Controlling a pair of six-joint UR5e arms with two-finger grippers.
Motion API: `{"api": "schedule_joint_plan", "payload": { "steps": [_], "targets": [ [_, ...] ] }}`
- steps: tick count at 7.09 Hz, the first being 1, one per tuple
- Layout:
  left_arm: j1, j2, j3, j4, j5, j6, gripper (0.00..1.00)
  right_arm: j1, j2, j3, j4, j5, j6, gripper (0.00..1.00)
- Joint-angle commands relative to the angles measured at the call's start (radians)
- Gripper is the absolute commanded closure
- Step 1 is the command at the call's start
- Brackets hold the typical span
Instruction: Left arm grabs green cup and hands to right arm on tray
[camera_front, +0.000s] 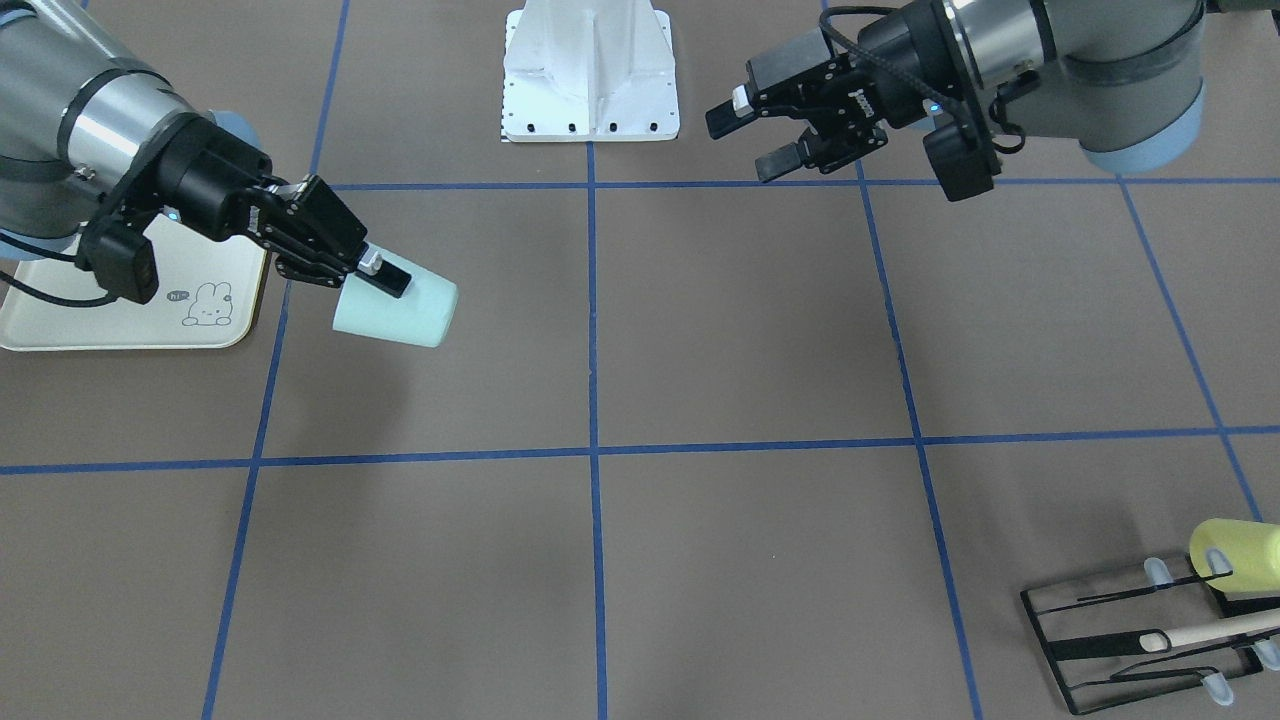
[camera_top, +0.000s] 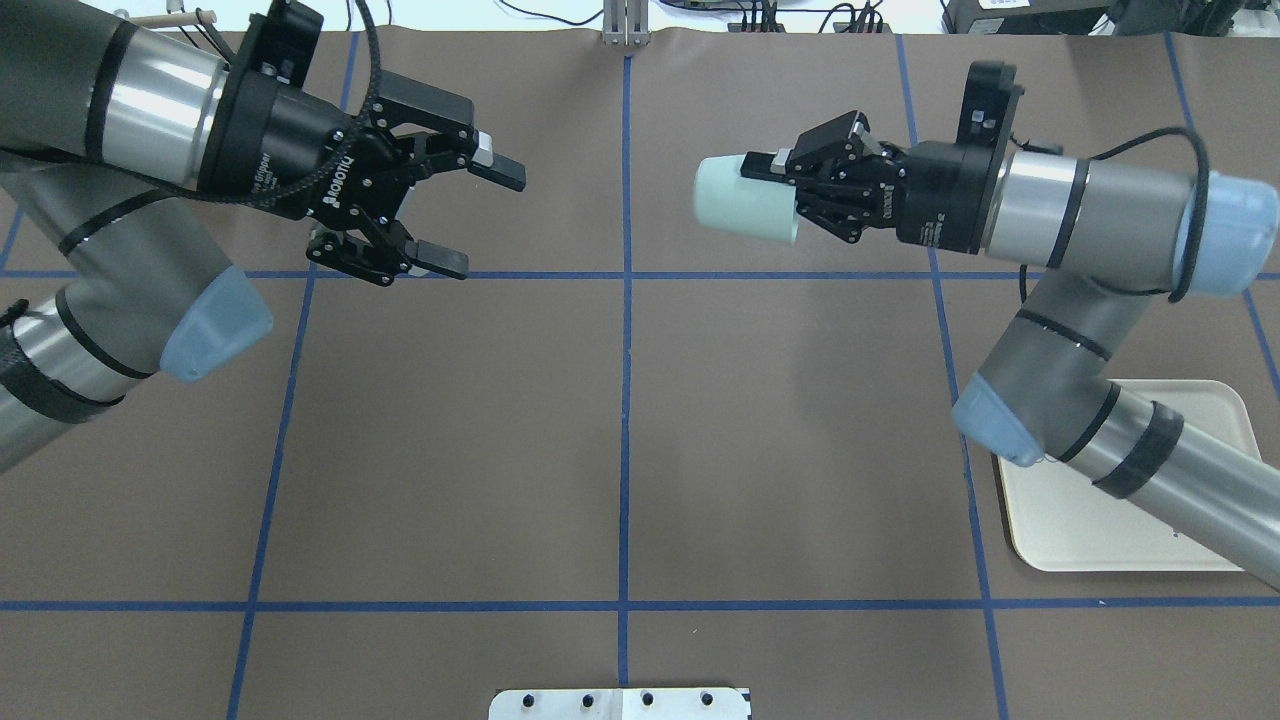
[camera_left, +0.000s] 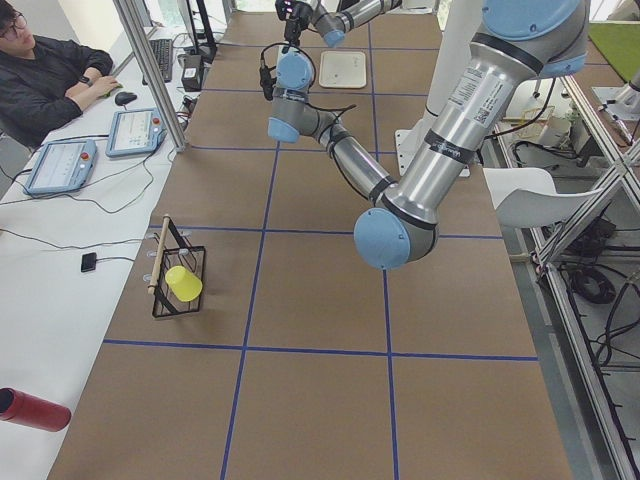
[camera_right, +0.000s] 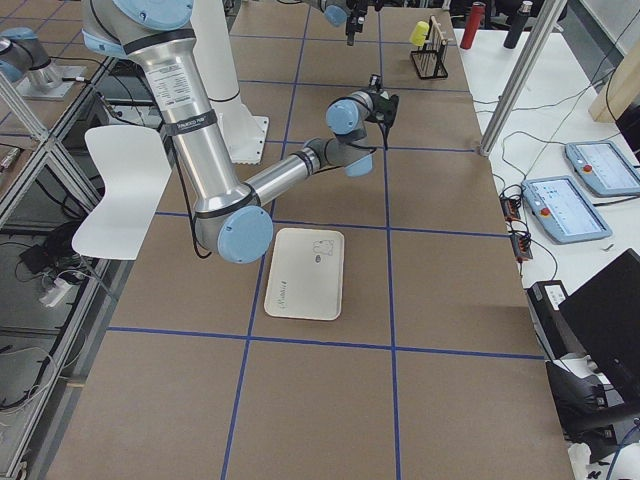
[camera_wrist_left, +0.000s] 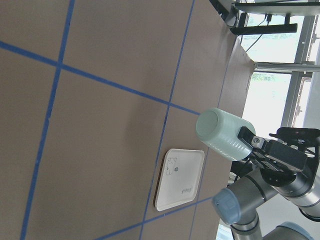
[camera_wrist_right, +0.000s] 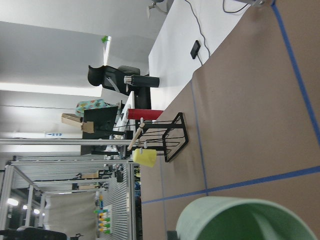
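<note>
Green cup (camera_top: 745, 200) hangs sideways above the surface (camera_top: 620, 450), gripped at its rim by the right end effector (camera_top: 778, 190), base pointing at the left end effector (camera_top: 478, 218), which gapes wide, well apart; the tray (camera_top: 1100, 530) lies behind the right one.

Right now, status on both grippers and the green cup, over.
Left gripper open, empty. Right gripper shut on green cup, held sideways off the table. Cup not yet over tray. No obstacle seen between them.
</note>
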Motion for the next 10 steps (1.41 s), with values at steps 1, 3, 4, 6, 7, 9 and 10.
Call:
{"api": "schedule_joint_plan", "payload": {
  "steps": [1,3,4,6,7,9,10],
  "targets": [
    [-0.095,0.052,-0.004,0.154,0.003,0.303,0.0,0.091,-0.005,0.003,-0.237,0.121,-0.244,1.0],
    [-0.231,0.119,-0.004,0.332,0.003,0.758,0.0,0.164,-0.018,0.005,-0.334,0.147,-0.408,1.0],
    [-0.292,0.176,-0.004,0.409,0.006,0.988,0.0,0.2,-0.045,0.008,-0.383,0.173,-0.512,1.0],
    [-0.398,0.298,0.0,0.57,0.076,1.473,0.0,0.267,-0.118,0.009,-0.51,0.236,-0.725,1.0],
    [-0.414,0.379,0.008,0.596,0.122,1.633,0.0,0.274,-0.167,0.009,-0.559,0.235,-0.848,1.0],
    [-0.437,0.511,0.029,0.667,0.145,1.807,0.0,0.284,-0.282,0.014,-0.641,0.221,-1.092,1.0],
    [-0.461,0.567,0.047,0.748,0.135,1.875,0.0,0.281,-0.336,0.029,-0.662,0.217,-1.158,1.0]
  ]
}}
